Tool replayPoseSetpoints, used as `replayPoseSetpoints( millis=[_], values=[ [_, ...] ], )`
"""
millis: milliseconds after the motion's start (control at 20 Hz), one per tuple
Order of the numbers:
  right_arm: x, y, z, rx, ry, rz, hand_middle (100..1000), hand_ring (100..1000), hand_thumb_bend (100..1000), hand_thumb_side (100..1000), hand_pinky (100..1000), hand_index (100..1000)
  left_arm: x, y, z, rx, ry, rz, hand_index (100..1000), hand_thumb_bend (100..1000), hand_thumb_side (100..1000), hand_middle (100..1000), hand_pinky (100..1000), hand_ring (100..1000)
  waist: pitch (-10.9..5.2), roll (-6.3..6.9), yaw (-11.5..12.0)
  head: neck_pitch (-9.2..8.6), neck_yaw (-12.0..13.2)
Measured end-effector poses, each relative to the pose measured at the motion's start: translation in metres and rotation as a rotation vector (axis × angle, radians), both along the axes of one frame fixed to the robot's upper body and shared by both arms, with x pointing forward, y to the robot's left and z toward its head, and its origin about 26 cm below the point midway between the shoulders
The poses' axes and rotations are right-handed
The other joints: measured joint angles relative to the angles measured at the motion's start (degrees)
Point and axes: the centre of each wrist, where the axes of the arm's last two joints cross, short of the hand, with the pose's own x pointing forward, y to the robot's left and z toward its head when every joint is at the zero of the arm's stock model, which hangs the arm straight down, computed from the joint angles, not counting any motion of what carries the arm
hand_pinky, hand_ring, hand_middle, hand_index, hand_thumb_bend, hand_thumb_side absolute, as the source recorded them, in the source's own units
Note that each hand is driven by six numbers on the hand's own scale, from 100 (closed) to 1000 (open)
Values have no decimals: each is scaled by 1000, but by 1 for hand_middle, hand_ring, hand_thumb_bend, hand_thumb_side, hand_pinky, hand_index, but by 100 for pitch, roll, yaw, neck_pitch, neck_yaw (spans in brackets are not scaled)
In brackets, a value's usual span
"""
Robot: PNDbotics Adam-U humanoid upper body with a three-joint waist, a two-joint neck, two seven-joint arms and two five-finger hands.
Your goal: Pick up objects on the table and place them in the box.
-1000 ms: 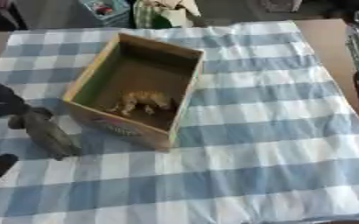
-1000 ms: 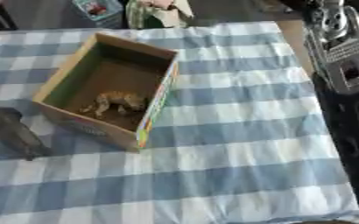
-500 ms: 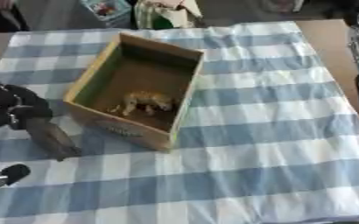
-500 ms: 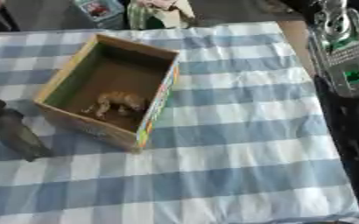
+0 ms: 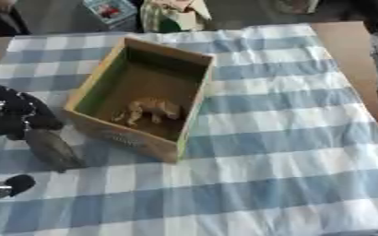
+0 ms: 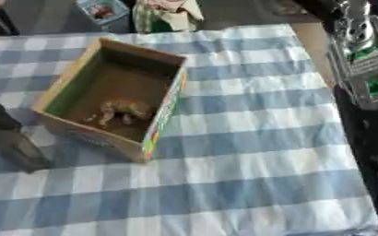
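**Left hand closed in on the grey animal beside the box**

In the left eye view, my left hand (image 5: 11, 115) had come in from the left edge over the last second and overlapped the top of the grey toy animal (image 5: 53, 150), which stood on the checked cloth of the counter (image 5: 289, 138) just beside the near left corner of the cardboard box (image 5: 194, 110). A second earlier the hand was further back and higher; now its dark fingers (image 5: 40, 122) were spread wide open, well above the table. They had not closed around the animal, but I could not tell whether they touched it. The animal itself had not left the cloth. Inside the box a tan toy animal (image 5: 150, 109) already lay on the floor, so one thing was in and the grey one was, I judged, the next to go.

In the right eye view, only a sliver of that hand showed at the left edge, again overlapping the grey animal's top. My right hand was visible at the right edge of both views.
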Motion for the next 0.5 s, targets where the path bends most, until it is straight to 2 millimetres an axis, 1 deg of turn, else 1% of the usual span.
replayPoseSetpoints(
  millis=[50, 150, 250, 300, 350, 500],
  values=[
    [0, 0, 0, 2, 1, 0, 564, 747, 100, 507, 798, 819, 0, 0, 0, -2, 8, 7, 907, 297, 466, 743, 665, 800, 9, -4, -8, -10, 8],
    [0, 1, 0, 7, 4, 2, 563, 747, 100, 511, 798, 819, 0, 0, 0, -6, 24, 20, 891, 283, 456, 740, 662, 797, 25, -6, -16, -40, 12],
    [0, 1, -1, 11, 6, 3, 562, 745, 100, 515, 798, 818, 0, -1, 2, -10, 31, 32, 875, 270, 431, 741, 659, 796, 30, -8, -32, -44, 14],
    [0, 2, -1, 13, 7, 2, 561, 745, 100, 515, 798, 817, 0, -1, 3, -11, 36, 39, 871, 243, 393, 744, 657, 794, 38, -10, -40, -46, 17],
    [0, 2, -1, 14, 8, 3, 561, 745, 100, 518, 798, 816, 0, -1, 3, -13, 40, 46, 868, 251, 403, 744, 656, 793, 51, -10, -44, -47, 20],
    [0, 2, -1, 19, 9, 5, 560, 744, 100, 528, 798, 815, 1, -2, 5, -18, 48, 63, 859, 234, 371, 743, 655, 793, 70, -16, -66, -85, 43]
  ],
)
